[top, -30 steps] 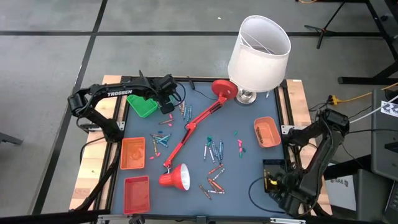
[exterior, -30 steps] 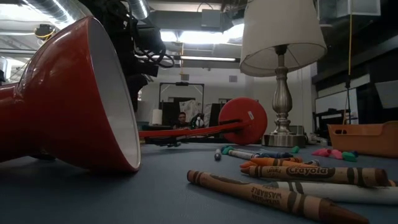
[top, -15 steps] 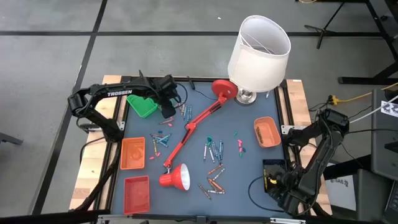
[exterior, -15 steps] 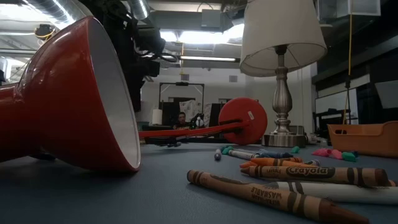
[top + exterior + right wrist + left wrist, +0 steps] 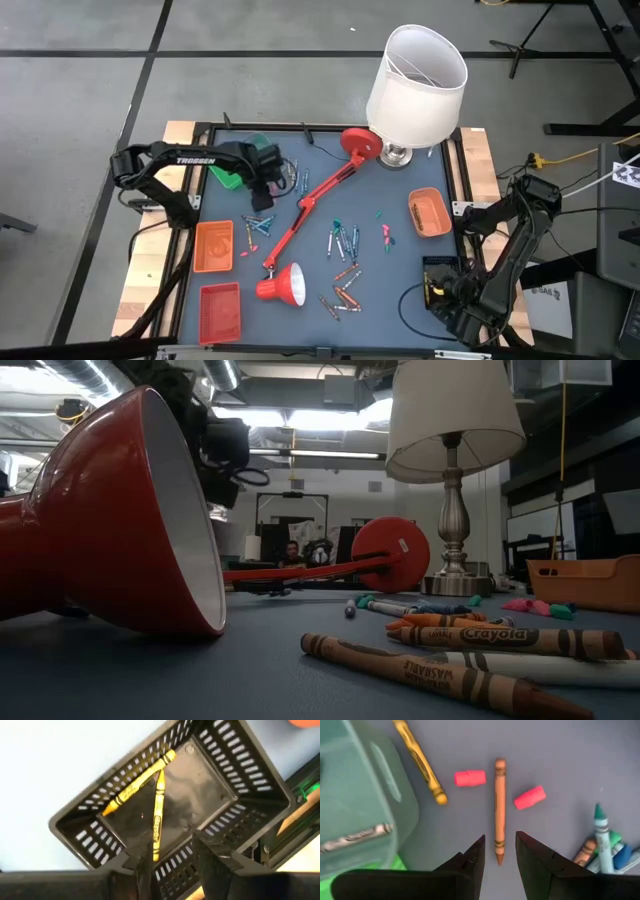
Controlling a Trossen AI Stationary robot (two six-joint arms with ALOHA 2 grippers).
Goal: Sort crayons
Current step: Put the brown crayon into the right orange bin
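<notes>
Crayons (image 5: 345, 285) lie scattered over the dark table (image 5: 400, 215), most of them between the two arms. The left gripper (image 5: 499, 857) has moved since a second ago: then it hung over the green bin (image 5: 232, 174) at the far left corner of the table, and now it sits further in over the mat, just past that bin's inner edge. Its fingers (image 5: 472, 862) stand parted with nothing between them, pointing down. Directly ahead of the tips, in line with the gap, lies an orange crayon (image 5: 499, 809), flat on the mat and untouched. Two short pink pieces (image 5: 470, 778) flank that crayon, one on either side, and a yellow-brown crayon (image 5: 420, 761) lies beyond the nearer pink piece, close to the bin wall. A white-wrapped crayon (image 5: 355, 837) rests inside the green bin. A small heap of teal, blue and brown crayons (image 5: 602, 837) lies off to the other side of the gripper.

The right gripper (image 5: 167, 862) hangs over a black slotted basket (image 5: 250, 777) at the near right edge of the table, where it was a second ago. Its fingers (image 5: 212, 860) are spread and empty, and two yellow crayons (image 5: 157, 815) lie on the basket floor just below them, crossing at their tips. The red desk lamp (image 5: 300, 215) and white-shaded lamp (image 5: 415, 85) have not shifted.
</notes>
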